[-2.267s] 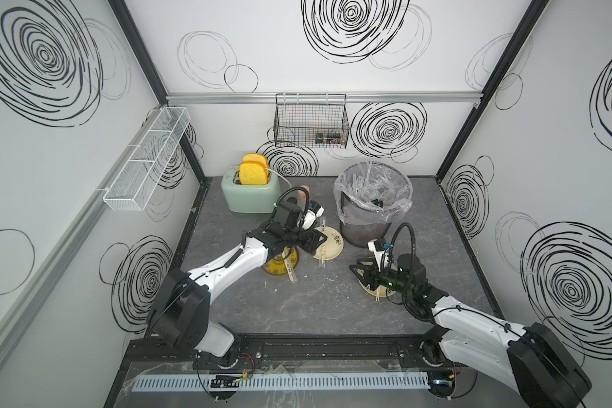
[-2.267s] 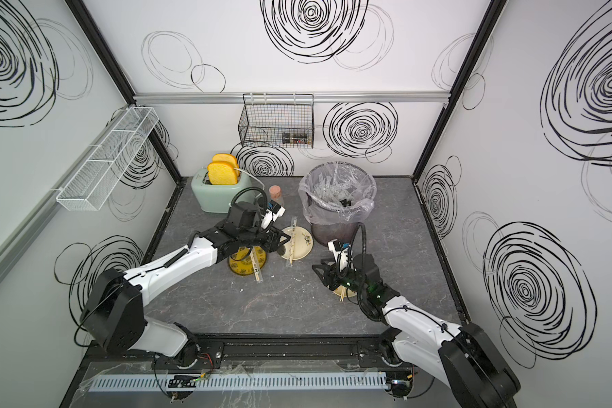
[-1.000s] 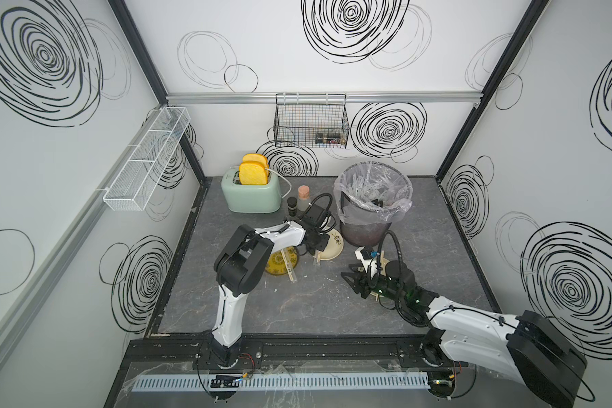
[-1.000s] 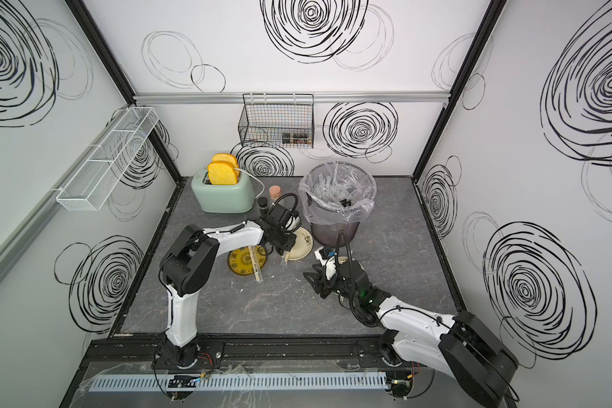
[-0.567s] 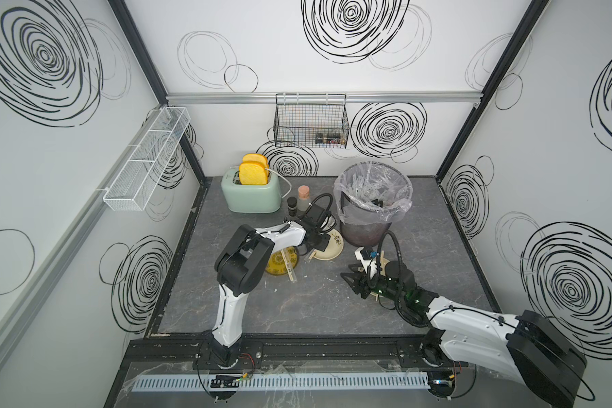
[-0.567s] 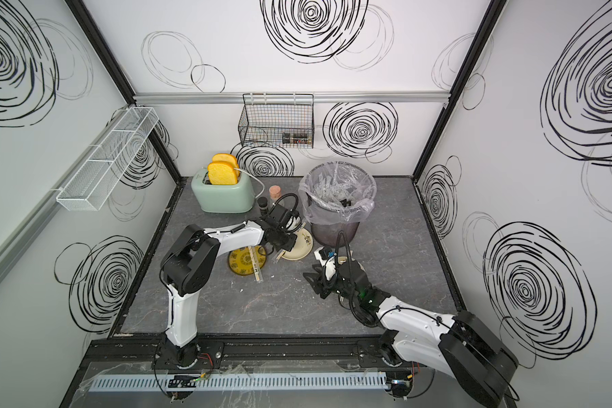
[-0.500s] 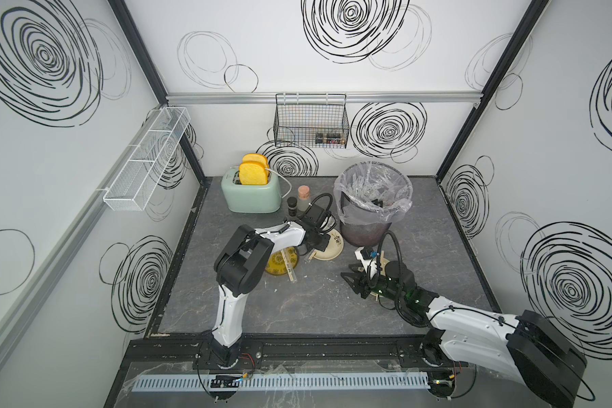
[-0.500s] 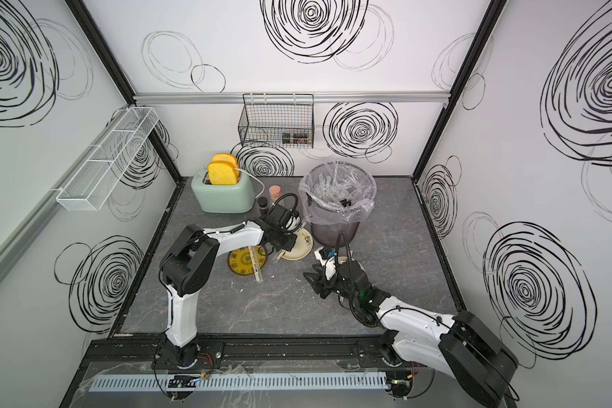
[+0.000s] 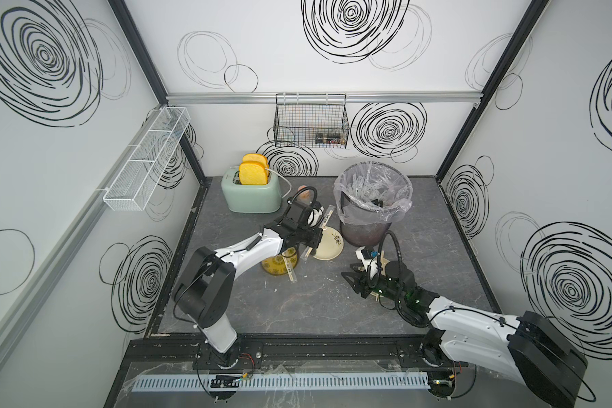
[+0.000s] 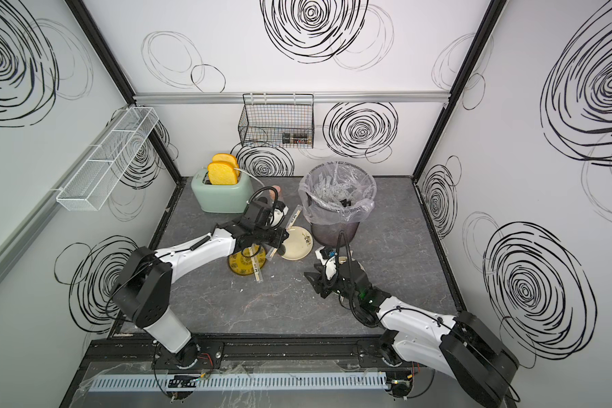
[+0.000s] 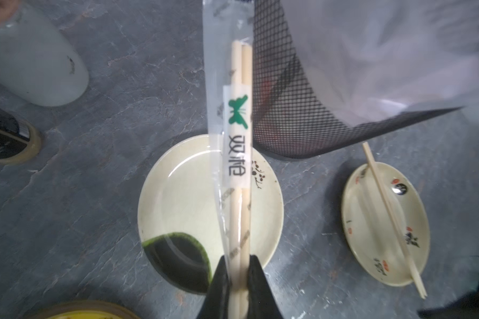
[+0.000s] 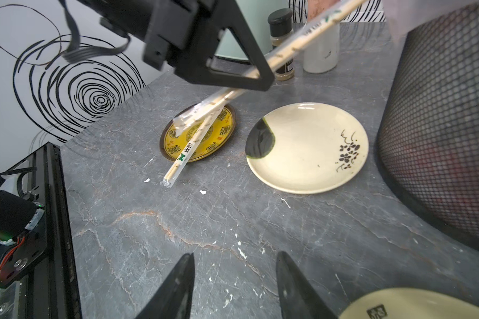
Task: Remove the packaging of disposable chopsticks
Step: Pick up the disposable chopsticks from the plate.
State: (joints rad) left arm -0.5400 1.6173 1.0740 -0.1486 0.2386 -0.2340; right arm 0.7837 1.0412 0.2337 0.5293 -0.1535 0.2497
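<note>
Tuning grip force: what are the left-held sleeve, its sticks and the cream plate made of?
Sleeve: thin clear plastic film, glossy, creased. Sticks: pale wood or bamboo, matte, bare. Cream plate: probably glazed ceramic, shiny rim highlight.

This is a robotics lab test cell dressed as a kitchen corner. A left arm [image 9: 248,250] and a right arm [image 9: 467,318] are bolted to a black rail [image 9: 333,349] at the front of a grey stone-look bench [image 9: 315,307]. White panels with black scribbled swirls [image 9: 350,21] in a black frame [image 9: 138,53] box it in. The kitchen props are a mint-green toaster [image 9: 253,197] holding toast [image 9: 253,173], a cream plate [image 9: 333,252], a hanging black wire basket [image 9: 311,122] and a lined mesh waste bin [image 9: 364,229].
</note>
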